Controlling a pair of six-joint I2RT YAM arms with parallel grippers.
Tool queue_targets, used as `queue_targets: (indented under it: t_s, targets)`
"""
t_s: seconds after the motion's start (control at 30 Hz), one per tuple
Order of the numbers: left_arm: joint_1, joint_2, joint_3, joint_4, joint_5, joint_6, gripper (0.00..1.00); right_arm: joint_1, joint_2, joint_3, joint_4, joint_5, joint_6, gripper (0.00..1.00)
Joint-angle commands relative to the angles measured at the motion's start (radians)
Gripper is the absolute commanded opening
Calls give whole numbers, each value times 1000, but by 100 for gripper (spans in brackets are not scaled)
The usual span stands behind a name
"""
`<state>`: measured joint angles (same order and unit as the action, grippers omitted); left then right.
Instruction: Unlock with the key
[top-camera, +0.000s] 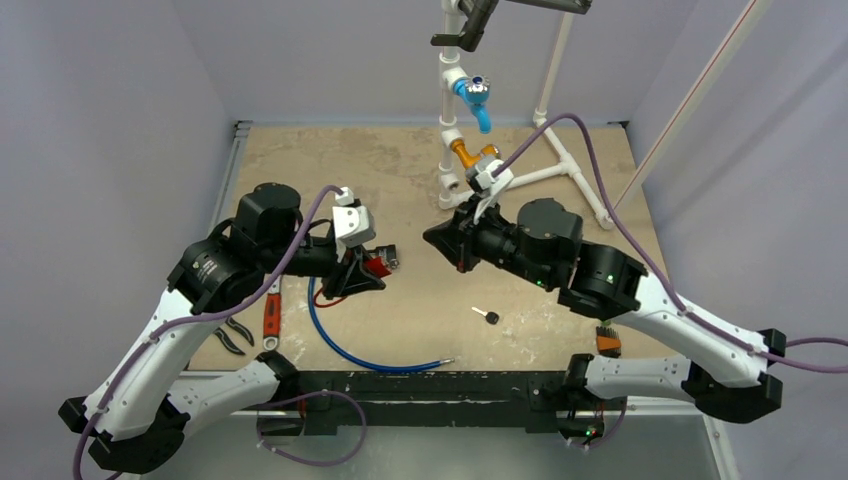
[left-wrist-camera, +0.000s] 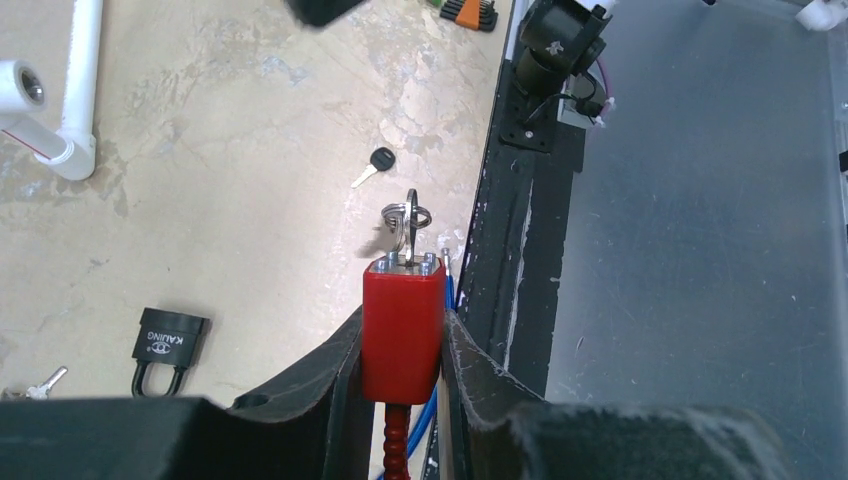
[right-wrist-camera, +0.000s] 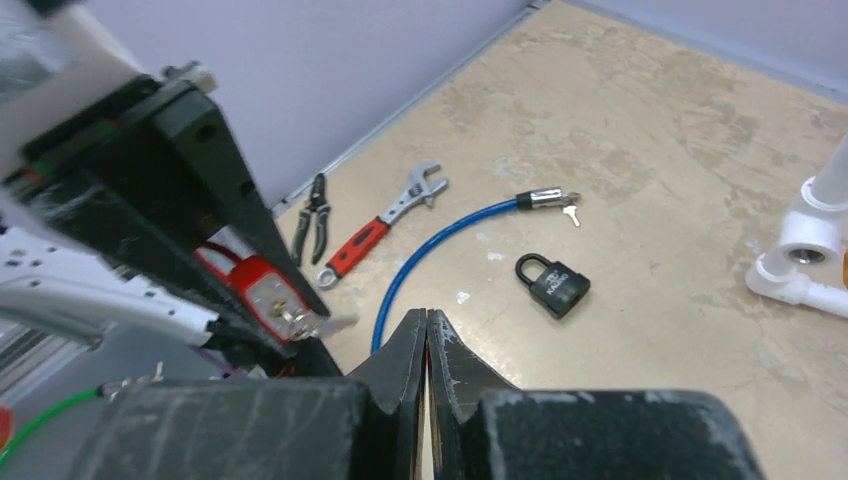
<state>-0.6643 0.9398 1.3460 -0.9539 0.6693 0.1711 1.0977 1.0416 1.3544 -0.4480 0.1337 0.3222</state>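
My left gripper (top-camera: 366, 268) (left-wrist-camera: 403, 318) is shut on a red padlock (top-camera: 378, 263) (left-wrist-camera: 403, 335) and holds it above the table. A silver key with a ring (left-wrist-camera: 406, 224) sticks out of the lock's keyway. The lock's red coated cable (left-wrist-camera: 398, 440) hangs below it. My right gripper (top-camera: 433, 238) (right-wrist-camera: 427, 322) is shut and empty, a short way right of the padlock and apart from it. The right wrist view shows the padlock (right-wrist-camera: 262, 284) and its key (right-wrist-camera: 320, 322) to the left of my shut fingers.
A black padlock (right-wrist-camera: 553, 283) (left-wrist-camera: 168, 343) lies on the table. A black-headed key (top-camera: 488, 317) (left-wrist-camera: 378, 162), a blue cable lock (top-camera: 350, 352) (right-wrist-camera: 430, 250), a red-handled wrench (top-camera: 271, 318) (right-wrist-camera: 375, 232) and pliers (top-camera: 235, 338) (right-wrist-camera: 310, 212) also lie there. A white pipe frame (top-camera: 455, 140) stands at the back.
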Motion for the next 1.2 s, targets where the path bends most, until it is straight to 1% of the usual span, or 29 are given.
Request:
queue_targets:
  t_s: [0.0,0.2,0.53,0.67,0.8,1.17]
  targets:
    - [-5,-17,8,78,-7,-83,0,74,60,-10,79,206,-5,0]
    - [-6,-18,2,85,-16,-90,0,212,129,30,103,428,-81,0]
    - [-6,-19,4,79,-16,-100,0,369,258,97,103,753,-227,0]
    - [-8,-16,7,80,-11,-105,0,422,304,113,123,848,-287,0]
    - [-8,-10,13,83,2,-110,0,449,347,129,141,870,-305,0]
    - [-9,1,41,107,27,-138,0,511,435,136,277,851,-295,0]
